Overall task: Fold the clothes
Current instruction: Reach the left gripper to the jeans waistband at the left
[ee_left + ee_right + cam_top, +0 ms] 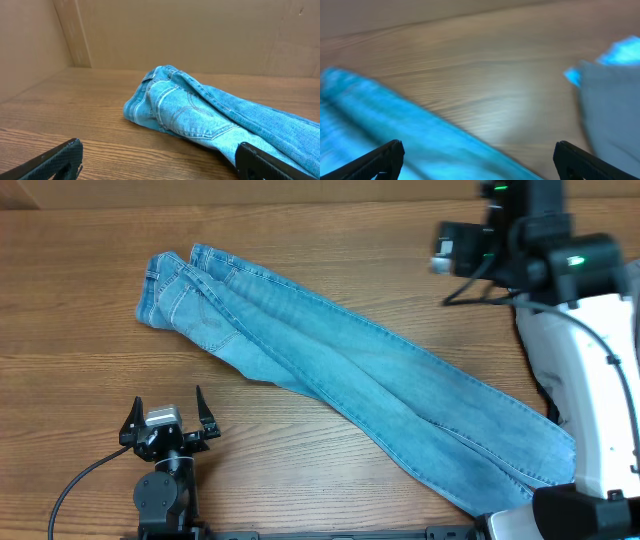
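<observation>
1. Wooden desk (80,380) carries the jeans (340,370) laid diagonally, waistband far-left, ankles near-right.
2. Left tool (168,410) stands spread and empty, apart from the waistband; right tool (480,162) gapes empty too.
3. Denim is probably heavy, limp and grippy, so pinch at the hems or waistband.

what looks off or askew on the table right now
The jeans lie skewed diagonally across the table, with the waist end bunched and rumpled and the legs overlapping unevenly. Nothing looks spilled or damaged.
</observation>
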`<state>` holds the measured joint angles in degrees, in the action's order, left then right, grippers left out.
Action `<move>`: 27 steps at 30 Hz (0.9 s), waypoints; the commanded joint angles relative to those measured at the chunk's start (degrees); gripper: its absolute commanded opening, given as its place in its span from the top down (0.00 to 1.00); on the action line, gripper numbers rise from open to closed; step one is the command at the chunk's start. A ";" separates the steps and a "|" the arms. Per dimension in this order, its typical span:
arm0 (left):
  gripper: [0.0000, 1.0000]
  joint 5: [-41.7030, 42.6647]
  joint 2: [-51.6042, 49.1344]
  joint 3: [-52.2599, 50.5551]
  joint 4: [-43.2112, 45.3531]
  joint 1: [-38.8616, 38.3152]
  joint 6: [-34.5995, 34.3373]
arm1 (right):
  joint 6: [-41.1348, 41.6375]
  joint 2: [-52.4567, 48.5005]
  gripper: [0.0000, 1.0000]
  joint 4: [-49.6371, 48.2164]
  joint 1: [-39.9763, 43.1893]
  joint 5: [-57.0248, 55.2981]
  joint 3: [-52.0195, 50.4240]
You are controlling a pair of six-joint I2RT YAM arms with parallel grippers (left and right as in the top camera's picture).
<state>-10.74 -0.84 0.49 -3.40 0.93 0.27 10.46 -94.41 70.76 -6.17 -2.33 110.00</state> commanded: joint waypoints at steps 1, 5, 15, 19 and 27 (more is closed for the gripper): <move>0.00 0.26 0.48 -0.22 0.24 -0.22 1.01 | 0.09 0.33 0.00 3.32 9.86 0.04 0.22; 0.00 5.40 0.48 -0.22 0.20 -0.22 -1.68 | 0.09 0.31 0.00 7.48 20.26 3.02 0.22; 0.00 12.22 -8.70 20.98 -10.29 -0.22 -13.49 | 0.07 0.31 0.00 9.29 28.74 4.15 0.22; 0.00 12.24 -29.24 44.68 -25.22 -0.22 -8.20 | 0.07 0.31 0.00 9.27 28.74 4.15 0.22; 0.00 10.16 -81.29 109.68 -78.05 -0.22 -0.02 | 0.07 0.31 0.00 9.29 28.76 4.15 0.22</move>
<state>0.27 -66.76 90.59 -72.44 0.82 -2.90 10.52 -94.41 80.16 22.74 1.54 109.91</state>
